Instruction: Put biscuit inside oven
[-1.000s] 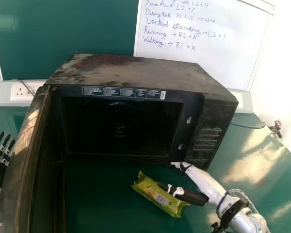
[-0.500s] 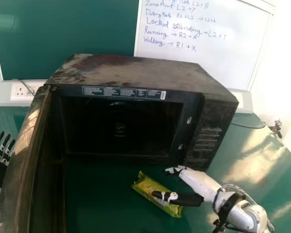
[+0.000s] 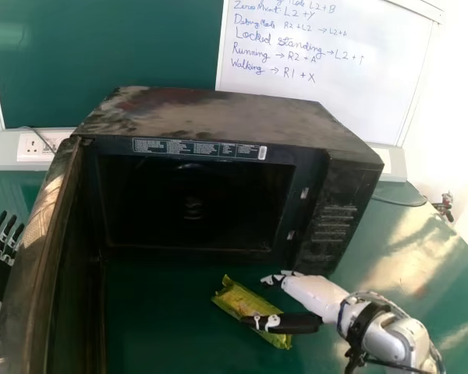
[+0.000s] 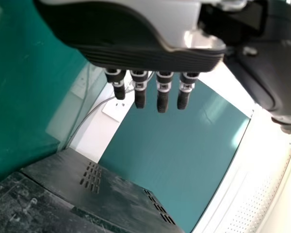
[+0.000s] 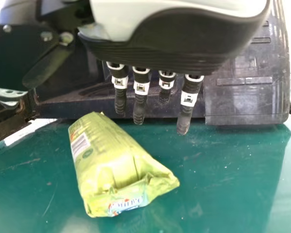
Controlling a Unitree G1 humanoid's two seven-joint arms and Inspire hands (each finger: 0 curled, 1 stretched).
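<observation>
The yellow-green biscuit packet (image 3: 248, 305) lies on the green table in front of the oven (image 3: 226, 117), whose door stands open at the left. My right hand (image 3: 312, 288) is over the packet's right side, its thumb above the packet and its fingers beyond it, straight. In the right wrist view the right hand (image 5: 141, 92) has its fingers extended, with the packet (image 5: 111, 165) apart from them on the table. My left hand (image 3: 1, 249) is at the far left, outside the door; its fingers (image 4: 163, 92) are straight in the left wrist view.
The oven door (image 3: 43, 257) reaches toward the front on the left, between my left hand and the packet. The oven's cavity (image 3: 195, 202) faces me. A socket box (image 3: 35, 148) and a whiteboard (image 3: 320, 78) are behind, and a cable lies at the right.
My right hand has moved left and a little toward the front, its thumb passing over the packet. The packet and my left hand have stayed in place.
</observation>
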